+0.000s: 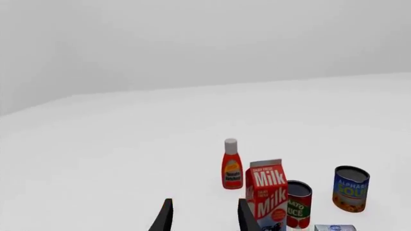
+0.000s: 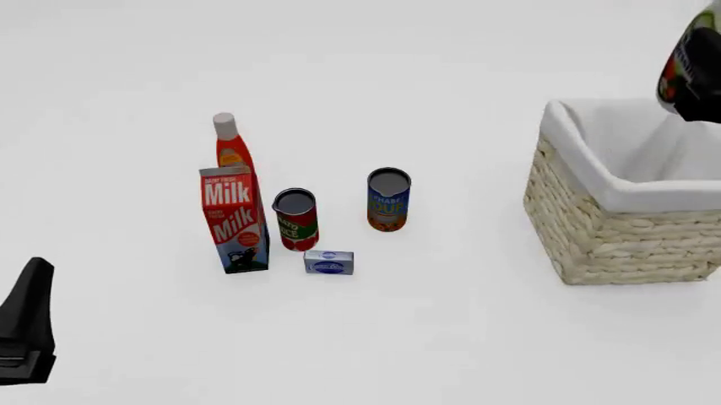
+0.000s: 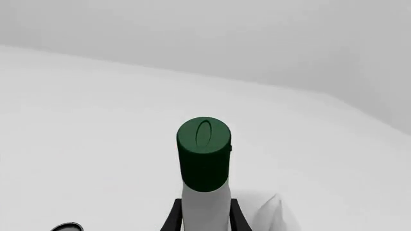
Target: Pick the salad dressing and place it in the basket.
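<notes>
Gripping the salad dressing (image 3: 204, 192) by its white neck, my right hand (image 3: 203, 219) has a dark finger pressed against each side of the bottle, just below the dark green cap (image 3: 203, 154), as the right wrist view shows. From the front, the bottle's labelled body (image 2: 690, 67) hangs at the picture's upper right edge, raised above the far right side of the basket (image 2: 609, 228) and clear of its rim. The basket, pale woven wicker with a white cloth lining (image 2: 586, 160) folded over the edge, stands on the right of the white worktop (image 2: 451, 337).

Well apart to the left, a cluster of groceries stands upright: a milk carton (image 2: 235, 218), a slim orange-red bottle (image 2: 231, 143) with a white cap just behind it, a red can (image 2: 295, 219) beside the carton, and a blue can (image 2: 387, 199) further right. A small blue-and-white box (image 2: 329, 262) lies flat in front of the red can.

My left hand (image 1: 202, 216) sits low at the near left of the worktop, fingers spread, pinching nothing.
</notes>
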`<state>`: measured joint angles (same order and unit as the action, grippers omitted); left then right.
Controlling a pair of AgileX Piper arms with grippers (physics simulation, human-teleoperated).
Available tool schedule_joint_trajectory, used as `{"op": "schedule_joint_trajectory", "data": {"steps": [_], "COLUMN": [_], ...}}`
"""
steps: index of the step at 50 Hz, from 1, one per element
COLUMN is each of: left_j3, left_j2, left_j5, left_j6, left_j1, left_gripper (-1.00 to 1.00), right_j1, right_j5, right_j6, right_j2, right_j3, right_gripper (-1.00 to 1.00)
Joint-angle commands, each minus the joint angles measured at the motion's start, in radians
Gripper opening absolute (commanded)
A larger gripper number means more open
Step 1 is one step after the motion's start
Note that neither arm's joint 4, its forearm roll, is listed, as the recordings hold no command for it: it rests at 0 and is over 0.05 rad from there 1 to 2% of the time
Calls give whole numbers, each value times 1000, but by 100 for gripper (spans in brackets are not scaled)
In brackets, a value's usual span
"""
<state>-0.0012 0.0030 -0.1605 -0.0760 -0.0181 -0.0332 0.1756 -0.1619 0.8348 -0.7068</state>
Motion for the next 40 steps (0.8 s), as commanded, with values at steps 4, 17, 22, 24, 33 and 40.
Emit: {"op": "schedule_joint_trajectory", "data": {"steps": [4,17,22,24,33,40], "left_j3": [1,1,1,1,1,1], "left_j2": [-3,-3,-3,-3,-3,-3], "left_j5": [16,18,16,17,21,22], "left_j6": [1,10,7,7,6,6], "left_j1": [-11,-18,-14,-15,-12,-12], "left_gripper": [100,100,100,100,100,100], "right_j1": [-87,-127,-135,-137,-145,-149], "right_j5": [109,175,198,196,203,198], "right_j6": [23,28,24,26,23,13], "right_j2": [163,290,340,354,424,480], "right_j3": [-14,-31,-41,-51,-88,-127], "right_gripper": [-100,-100,-100,-100,-100,-100]}}
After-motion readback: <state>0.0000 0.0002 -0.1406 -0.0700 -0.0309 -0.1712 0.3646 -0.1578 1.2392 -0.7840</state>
